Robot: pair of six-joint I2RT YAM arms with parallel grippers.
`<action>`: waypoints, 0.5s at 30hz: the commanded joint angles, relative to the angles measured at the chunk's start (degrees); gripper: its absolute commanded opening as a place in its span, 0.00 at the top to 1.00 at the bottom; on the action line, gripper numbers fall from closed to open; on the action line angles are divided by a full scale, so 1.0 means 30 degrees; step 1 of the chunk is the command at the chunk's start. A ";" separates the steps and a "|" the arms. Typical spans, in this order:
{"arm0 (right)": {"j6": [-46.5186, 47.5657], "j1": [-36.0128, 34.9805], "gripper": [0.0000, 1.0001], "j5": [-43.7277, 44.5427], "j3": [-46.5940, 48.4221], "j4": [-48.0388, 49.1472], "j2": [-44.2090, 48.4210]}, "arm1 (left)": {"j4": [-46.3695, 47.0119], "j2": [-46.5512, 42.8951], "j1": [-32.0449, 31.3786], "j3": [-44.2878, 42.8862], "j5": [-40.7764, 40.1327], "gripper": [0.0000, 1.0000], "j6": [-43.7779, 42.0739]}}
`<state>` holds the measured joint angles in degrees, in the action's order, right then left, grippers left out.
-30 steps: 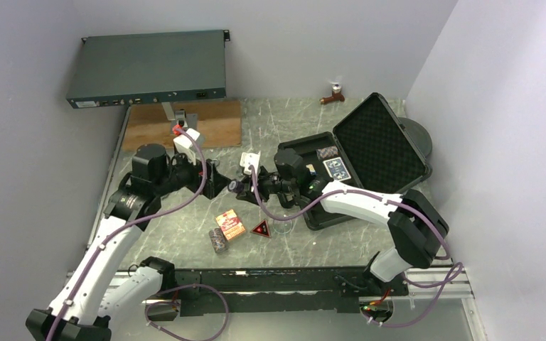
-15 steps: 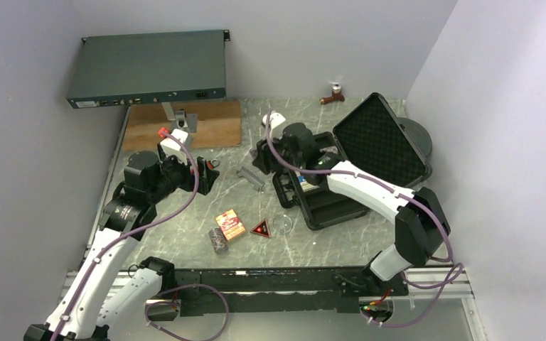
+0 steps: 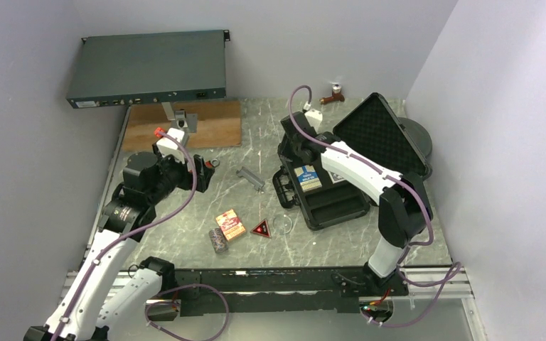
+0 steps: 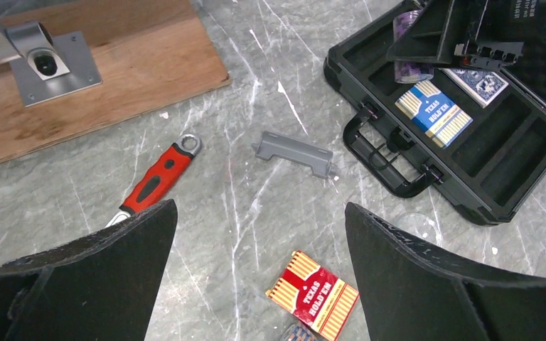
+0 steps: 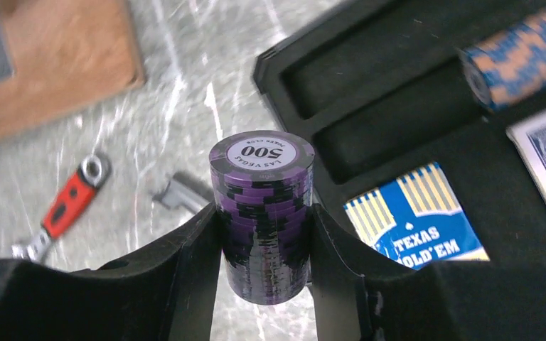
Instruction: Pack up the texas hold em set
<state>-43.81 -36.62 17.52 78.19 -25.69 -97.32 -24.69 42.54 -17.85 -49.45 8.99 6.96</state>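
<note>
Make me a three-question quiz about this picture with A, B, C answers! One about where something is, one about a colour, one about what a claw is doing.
1. The left claw is: A open and empty, B shut tight, C squeezing a card.
2. The chip stack in the right claw is: A green, B white, C purple.
3. The blue and yellow card box is: A in the left claw, B in the black case, C on the chip stack.
Answers: 1 A, it gapes wide with nothing inside; 2 C, purple with black stripes; 3 B, it lies in a slot of the case.
</note>
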 commanded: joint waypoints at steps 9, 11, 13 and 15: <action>-1.1975 0.0919 1.00 0.5302 0.2511 -0.5238 -0.0846 | 0.1143 -0.1950 0.0031 0.0651 -0.2584 0.00 -0.0246; -1.2495 0.1377 1.00 0.4547 0.2775 -0.5562 -0.1293 | 0.1150 -0.2166 0.0031 0.0623 -0.2850 0.00 0.0002; -1.2724 0.1719 1.00 0.3714 0.2930 -0.5473 -0.1691 | 0.0908 -0.2254 0.0031 0.0264 -0.2776 0.00 0.0076; -1.3285 0.2001 1.00 0.3279 0.3350 -0.6000 -0.2177 | 0.0037 -0.2139 0.0031 -0.0347 -0.2816 0.00 -0.0115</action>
<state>-77.03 -32.32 28.97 83.85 -41.36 -102.61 -24.29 36.51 -17.82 -47.70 2.26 6.76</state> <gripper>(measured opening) 0.456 0.995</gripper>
